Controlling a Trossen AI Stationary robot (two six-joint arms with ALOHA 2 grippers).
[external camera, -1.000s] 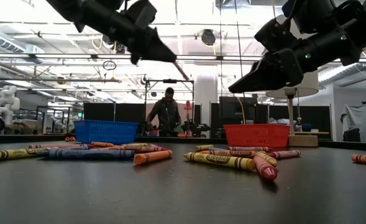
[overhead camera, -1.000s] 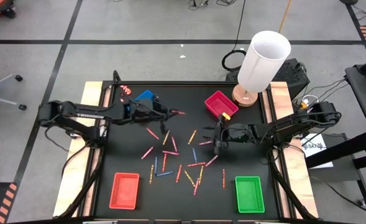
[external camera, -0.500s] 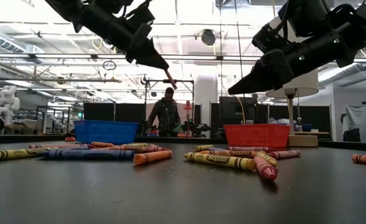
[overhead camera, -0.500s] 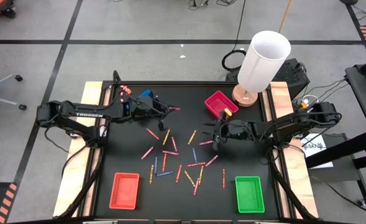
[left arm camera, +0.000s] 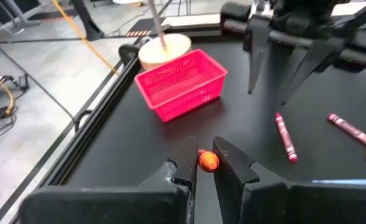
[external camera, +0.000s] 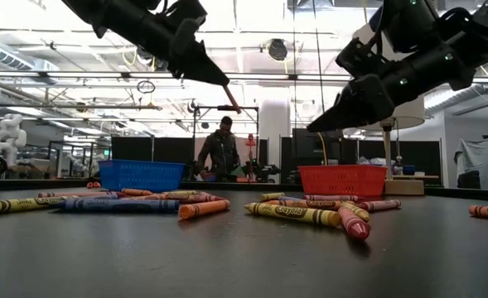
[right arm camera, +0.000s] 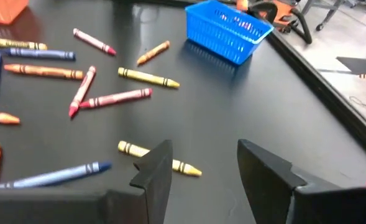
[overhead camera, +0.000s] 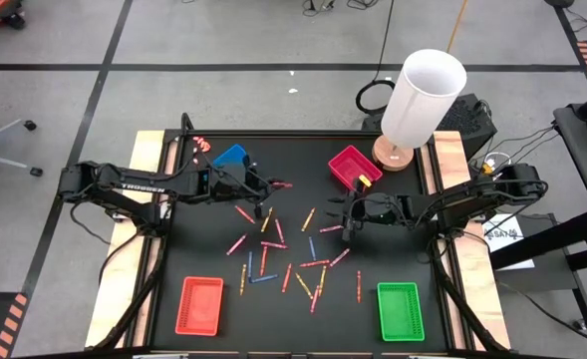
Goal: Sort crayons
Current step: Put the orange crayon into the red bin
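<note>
Many crayons (overhead camera: 291, 254) lie scattered flat on the black table (overhead camera: 213, 249), mostly around its middle. My left gripper (overhead camera: 270, 184) hangs above the far left part of the table, just right of the blue tray (overhead camera: 230, 155), shut on an orange-red crayon (overhead camera: 284, 184). My right gripper (overhead camera: 345, 223) hovers open above the crayons at centre right, with nothing between its fingers. Below it in the right wrist view lies a yellow crayon (right arm camera: 170, 163). My left gripper pinches one end of the orange-red crayon (left arm camera: 207, 160) between its two fingertips. The fingers slant down from the table's left side. The crayon sticks out beyond the fingertips (external camera: 230, 101), roughly along them and sloping down, lifted clear of the table.
A magenta tray (overhead camera: 354, 167) stands far right of centre, a red tray (overhead camera: 200, 304) near left and a green tray (overhead camera: 400, 310) near right. A tall white cylinder on a wooden foot (overhead camera: 423, 100) stands off the far right corner. A person (external camera: 220, 149) stands beyond the table.
My left gripper has rolled a little about its own pointing line while keeping hold of the crayon, which now sticks out shorter and steeper in the low view. It drew back slightly toward the left and came forward again. My right gripper's fingertips have tipped slightly downward.
</note>
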